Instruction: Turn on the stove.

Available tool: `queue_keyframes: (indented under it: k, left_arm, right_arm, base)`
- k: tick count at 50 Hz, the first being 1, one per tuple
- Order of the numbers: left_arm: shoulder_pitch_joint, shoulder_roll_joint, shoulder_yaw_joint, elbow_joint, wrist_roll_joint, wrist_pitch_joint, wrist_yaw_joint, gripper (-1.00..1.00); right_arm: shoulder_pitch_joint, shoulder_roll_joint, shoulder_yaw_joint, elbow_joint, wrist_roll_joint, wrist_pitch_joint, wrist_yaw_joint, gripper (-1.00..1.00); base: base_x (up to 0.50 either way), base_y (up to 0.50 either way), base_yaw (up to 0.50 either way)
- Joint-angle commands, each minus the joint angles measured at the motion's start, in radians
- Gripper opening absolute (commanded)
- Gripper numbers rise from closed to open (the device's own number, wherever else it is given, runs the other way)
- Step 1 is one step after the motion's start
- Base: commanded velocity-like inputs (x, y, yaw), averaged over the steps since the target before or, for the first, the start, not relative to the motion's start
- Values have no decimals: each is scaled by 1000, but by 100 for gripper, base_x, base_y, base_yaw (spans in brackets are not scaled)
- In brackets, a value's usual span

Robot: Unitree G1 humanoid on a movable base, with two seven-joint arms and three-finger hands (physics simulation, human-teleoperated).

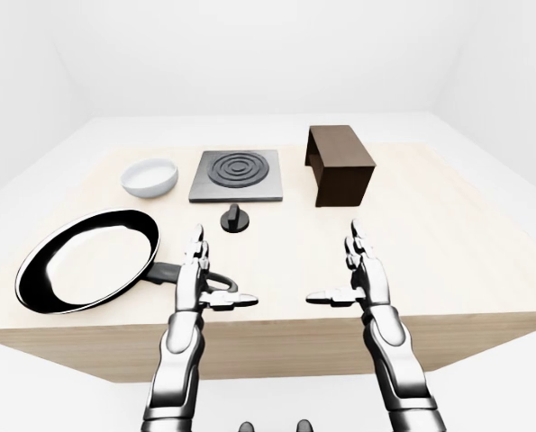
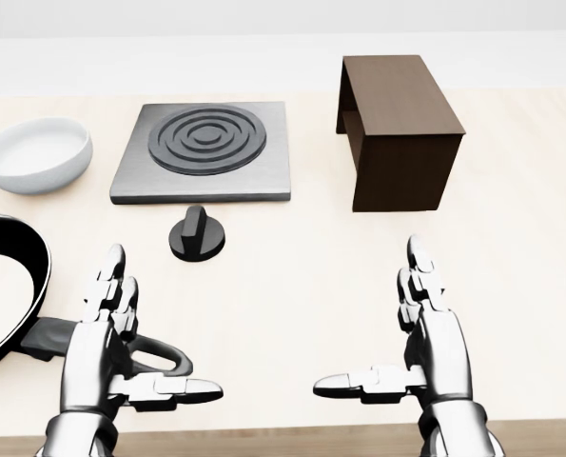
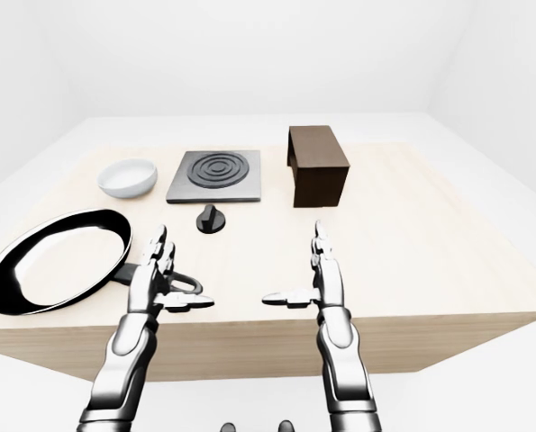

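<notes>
Two hands: both hover low over the pale wooden tabletop, lower part of the head view, neither touching anything.
Left hand: silver five-finger hand, fingers straight and spread, thumb out toward frame centre; holds nothing. It hangs over the black handle of the frying pan.
Right hand: mirror pose, fingers extended upward in frame, thumb pointing left; holds nothing.
Stove: flat grey square hotplate with dark concentric rings, upper centre of the head view, lying flat on the table.
Knob: small round black dial with a raised ridge grip, just below the hotplate's lower edge, apart from it; above and right of the left hand, well left of the right hand.
Handling (judgement): the dial looks rigid, small and light; likely smooth round the rim, so the upright ridge is the place to pinch, thumb on one face, fingers on the other, then twist. It seems to sit loose of the plate, so a sideways shove might slide it.
Other items: shallow white ceramic bowl upper left; black frying pan with pale interior at the left edge; dark brown wooden open-sided box upper right.
Progress (judgement): reach not begun; left hand sits nearer.
</notes>
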Motion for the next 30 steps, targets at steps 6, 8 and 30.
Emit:
queue_keyframes:
  k: [6, 8, 30]
  left_arm:
    - [-8, 14, 29, 5, -18, 6, -16, 100]
    - [-6, 14, 28, -1, -19, 9, -18, 100]
    - [-27, 19, 41, 18, -18, 8, 0, 100]
  right_arm:
    - [4, -12, -27, -49, 7, 26, 10, 100]
    - [10, -13, -30, -70, 7, 36, 9, 100]
    - [79, -66, -495, -647, 177, 82, -105, 100]
  base:
    - [0, 0, 0]
    - [0, 0, 0]
    - [0, 0, 0]
